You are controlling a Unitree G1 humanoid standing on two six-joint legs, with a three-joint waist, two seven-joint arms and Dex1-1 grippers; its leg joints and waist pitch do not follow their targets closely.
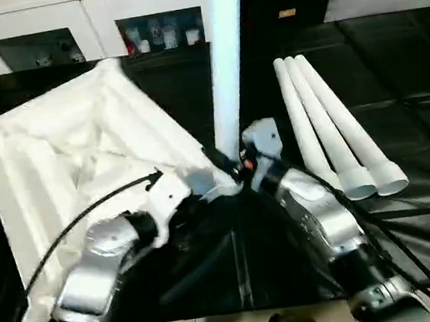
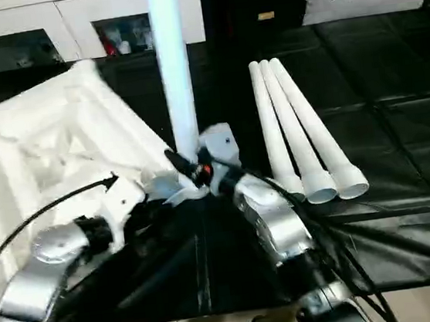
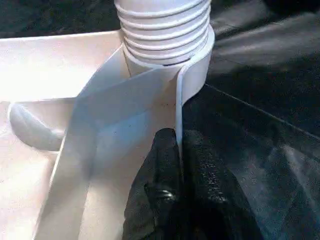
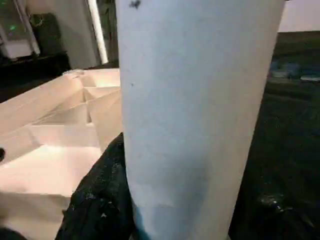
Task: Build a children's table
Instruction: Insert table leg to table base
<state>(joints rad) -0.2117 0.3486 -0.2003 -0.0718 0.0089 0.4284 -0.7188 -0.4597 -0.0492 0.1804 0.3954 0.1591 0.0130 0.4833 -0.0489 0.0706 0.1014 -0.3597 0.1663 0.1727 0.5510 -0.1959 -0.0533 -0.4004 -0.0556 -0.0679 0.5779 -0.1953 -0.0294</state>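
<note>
Our right fingers point(image 1: 240, 164) clasp the upright leg point(image 1: 227, 58) above the tabletop's point(image 1: 67, 162) near-right socket point(image 3: 192, 75); left fingers point(image 3: 172, 200) pinch its rim.

The white plastic rectangular tabletop point(image 1: 67, 158) lies upside down on the black-covered counter point(image 1: 403, 108), its ribbed underside facing up, skewed so one corner points toward the robot. At that near corner a white cylindrical plastic leg point(image 1: 227, 66) stands upright, its ridged, threaded end point(image 3: 165, 30) seated at the round corner socket point(image 3: 197, 70). Three more long white legs point(image 1: 328, 129) lie side by side, touching, to the right, well apart from the top, flared ends nearest the robot
</note>
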